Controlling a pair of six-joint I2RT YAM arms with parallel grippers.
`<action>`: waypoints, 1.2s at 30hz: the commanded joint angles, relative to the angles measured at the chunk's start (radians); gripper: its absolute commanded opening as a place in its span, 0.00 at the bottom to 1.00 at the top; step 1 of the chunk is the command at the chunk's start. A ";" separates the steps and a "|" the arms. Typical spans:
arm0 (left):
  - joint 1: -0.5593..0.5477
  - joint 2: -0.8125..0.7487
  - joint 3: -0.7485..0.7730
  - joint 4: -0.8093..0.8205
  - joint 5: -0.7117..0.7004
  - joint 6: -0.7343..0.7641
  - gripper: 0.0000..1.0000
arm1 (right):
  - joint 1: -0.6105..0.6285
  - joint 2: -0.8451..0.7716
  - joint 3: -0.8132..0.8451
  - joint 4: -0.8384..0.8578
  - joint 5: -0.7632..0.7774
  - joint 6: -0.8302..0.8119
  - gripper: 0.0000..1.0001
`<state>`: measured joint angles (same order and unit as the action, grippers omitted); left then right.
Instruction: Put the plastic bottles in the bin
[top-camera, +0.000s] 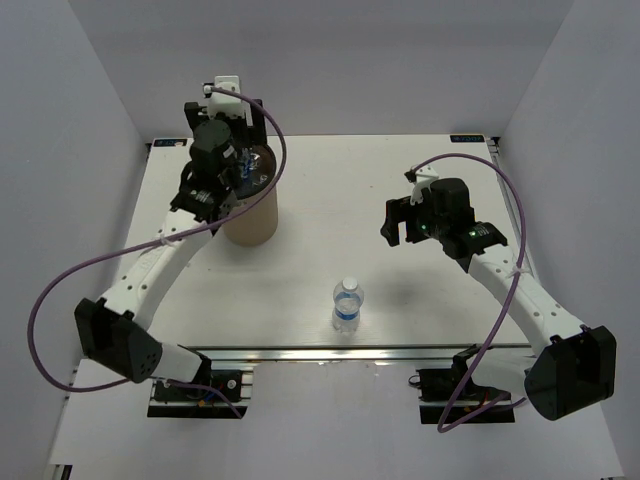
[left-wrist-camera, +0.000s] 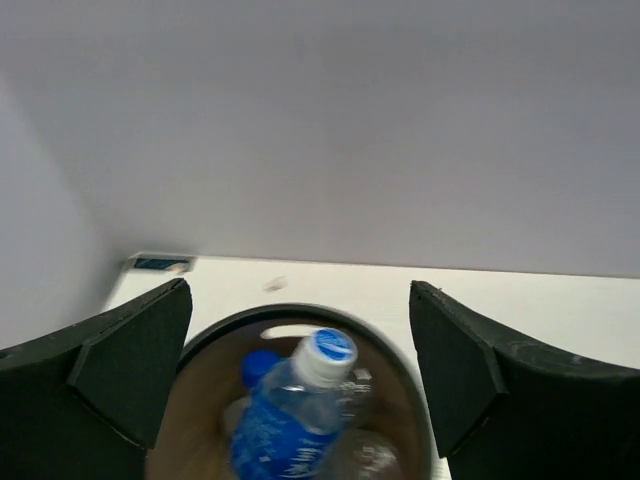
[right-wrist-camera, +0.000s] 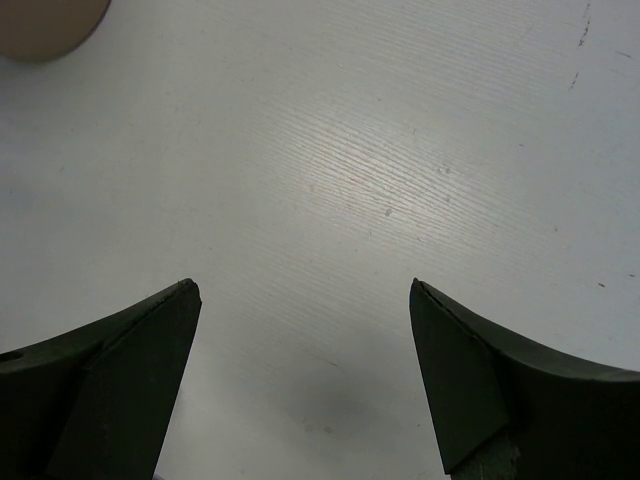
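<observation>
The tan bin (top-camera: 251, 222) stands at the table's back left. My left gripper (top-camera: 243, 165) hovers over its mouth, jaws wide open. In the left wrist view a clear bottle with a blue label (left-wrist-camera: 290, 415) is blurred inside the bin (left-wrist-camera: 400, 365), free of my fingers (left-wrist-camera: 135, 370), with another blue cap beside it. One more bottle (top-camera: 346, 305) stands upright near the table's front middle. My right gripper (top-camera: 400, 222) is open and empty above the bare table at right; its view shows only tabletop between the fingers (right-wrist-camera: 470, 370).
White walls close in the table on the left, back and right. The purple cables loop off both arms. A corner of the bin's base shows in the right wrist view (right-wrist-camera: 50, 25).
</observation>
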<state>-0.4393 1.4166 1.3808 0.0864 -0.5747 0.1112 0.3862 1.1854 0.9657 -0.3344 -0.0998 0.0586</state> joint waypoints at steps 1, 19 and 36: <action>-0.003 -0.138 0.043 -0.206 0.413 -0.159 0.98 | -0.003 -0.032 0.022 0.031 0.000 0.010 0.89; -0.674 -0.214 -0.316 -0.387 0.371 -0.443 0.98 | -0.055 -0.046 -0.009 0.020 0.076 0.086 0.89; -0.760 -0.151 -0.296 -0.430 0.190 -0.410 0.47 | -0.055 -0.067 -0.005 0.015 0.061 0.083 0.89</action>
<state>-1.1942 1.2774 1.0378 -0.3359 -0.3359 -0.3153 0.3340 1.1385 0.9646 -0.3420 -0.0299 0.1303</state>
